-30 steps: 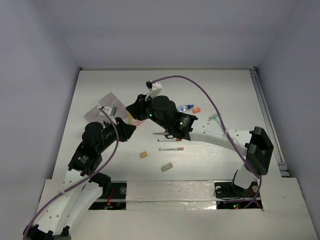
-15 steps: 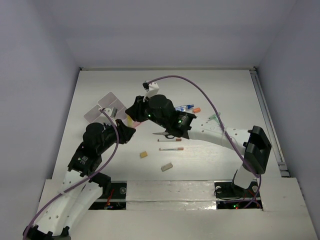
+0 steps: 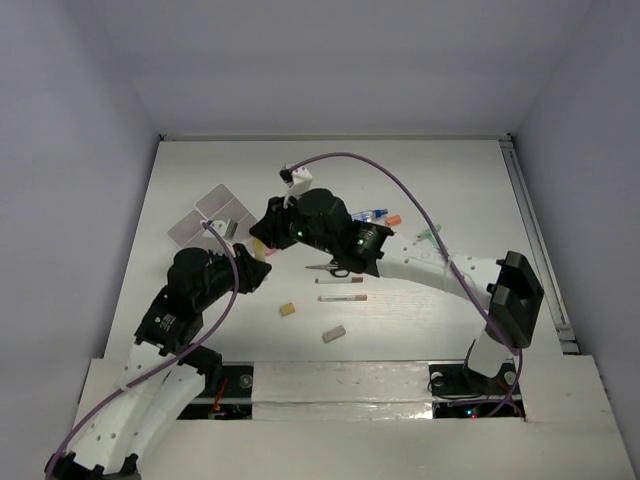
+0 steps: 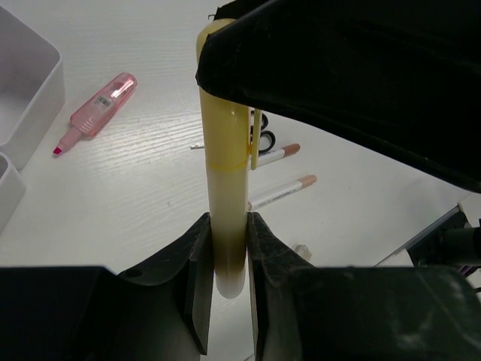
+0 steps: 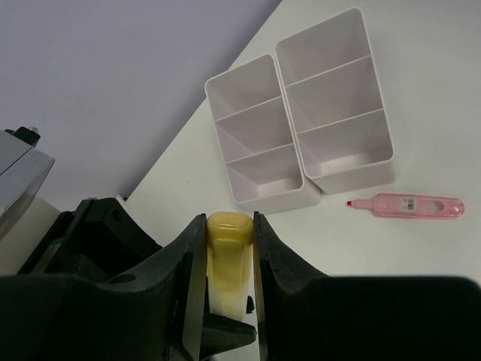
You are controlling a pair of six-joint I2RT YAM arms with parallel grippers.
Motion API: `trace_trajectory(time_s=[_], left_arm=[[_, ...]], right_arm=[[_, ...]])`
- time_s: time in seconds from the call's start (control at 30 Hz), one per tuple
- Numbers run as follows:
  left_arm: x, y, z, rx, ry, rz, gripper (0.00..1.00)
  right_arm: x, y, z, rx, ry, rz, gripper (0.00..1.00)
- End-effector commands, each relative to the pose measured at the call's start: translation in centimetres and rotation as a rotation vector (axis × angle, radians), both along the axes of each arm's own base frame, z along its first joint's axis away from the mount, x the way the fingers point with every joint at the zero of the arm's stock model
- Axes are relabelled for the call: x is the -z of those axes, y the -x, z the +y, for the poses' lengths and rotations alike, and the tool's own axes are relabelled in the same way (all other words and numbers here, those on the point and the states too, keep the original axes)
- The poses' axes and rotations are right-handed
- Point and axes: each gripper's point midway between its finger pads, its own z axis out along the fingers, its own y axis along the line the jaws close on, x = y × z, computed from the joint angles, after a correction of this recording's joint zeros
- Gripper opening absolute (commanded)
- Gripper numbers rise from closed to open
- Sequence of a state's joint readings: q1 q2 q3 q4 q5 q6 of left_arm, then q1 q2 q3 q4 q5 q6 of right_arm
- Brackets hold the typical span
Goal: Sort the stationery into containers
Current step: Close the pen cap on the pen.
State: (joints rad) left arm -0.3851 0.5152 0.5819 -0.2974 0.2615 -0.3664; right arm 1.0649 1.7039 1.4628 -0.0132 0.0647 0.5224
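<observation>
A cream-yellow marker (image 4: 228, 173) with a yellow cap (image 5: 227, 248) is held above the table by both grippers. My left gripper (image 4: 226, 248) is shut on its cream barrel end. My right gripper (image 5: 227, 233) is shut on its capped end. In the top view the two grippers, left (image 3: 256, 272) and right (image 3: 263, 240), meet just right of the white compartment trays (image 3: 212, 213). The trays (image 5: 301, 135) look empty. A pink highlighter (image 5: 409, 205) lies beside them. Black-handled scissors (image 3: 325, 268), two thin pens (image 3: 341, 290) and two beige erasers (image 3: 287, 310) lie on the table.
A blue item (image 3: 372, 214), a small orange piece (image 3: 393, 220) and a green item (image 3: 428, 236) lie at the middle right, under the right arm's purple cable. A second eraser block (image 3: 333, 334) sits near the front edge. Walls close in the table's sides.
The right wrist has shifted slightly toward the near edge. The left gripper has drawn slightly back toward the near edge. Both stay shut on the marker.
</observation>
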Motion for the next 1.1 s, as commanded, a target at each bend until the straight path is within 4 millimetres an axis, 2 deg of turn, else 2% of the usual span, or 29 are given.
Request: trace_trajectory(time_s=[0.0, 0.1, 0.5, 0.9, 1.07], left_arm=[[-6.1, -2.2, 0.6, -0.064, 0.053, -0.235, 0.0], [-6.2, -2.2, 0.6, -0.065, 0.052, -0.239, 0.0], [-6.5, -2.2, 0.8, -0.07, 0.048, -0.252, 0.0], [-6.6, -2.3, 0.9, -0.076, 0.044, -0.254, 0.0], [-6.7, -2.4, 1.0, -0.083, 0.039, -0.258, 0.0]], right_arm=[[7.0, 5.4, -0.9, -0.188, 0.183, 0.149, 0.0], [8.6, 6.0, -1.3, -0.194, 0.201, 0.18, 0.0], [12.7, 7.6, -3.0, -0.214, 0.266, 0.263, 0.0], [16.6, 11.1, -4.6, -0.333, 0.32, 0.384, 0.0], [17.5, 13.1, -5.0, -0.383, 0.335, 0.422, 0.0]])
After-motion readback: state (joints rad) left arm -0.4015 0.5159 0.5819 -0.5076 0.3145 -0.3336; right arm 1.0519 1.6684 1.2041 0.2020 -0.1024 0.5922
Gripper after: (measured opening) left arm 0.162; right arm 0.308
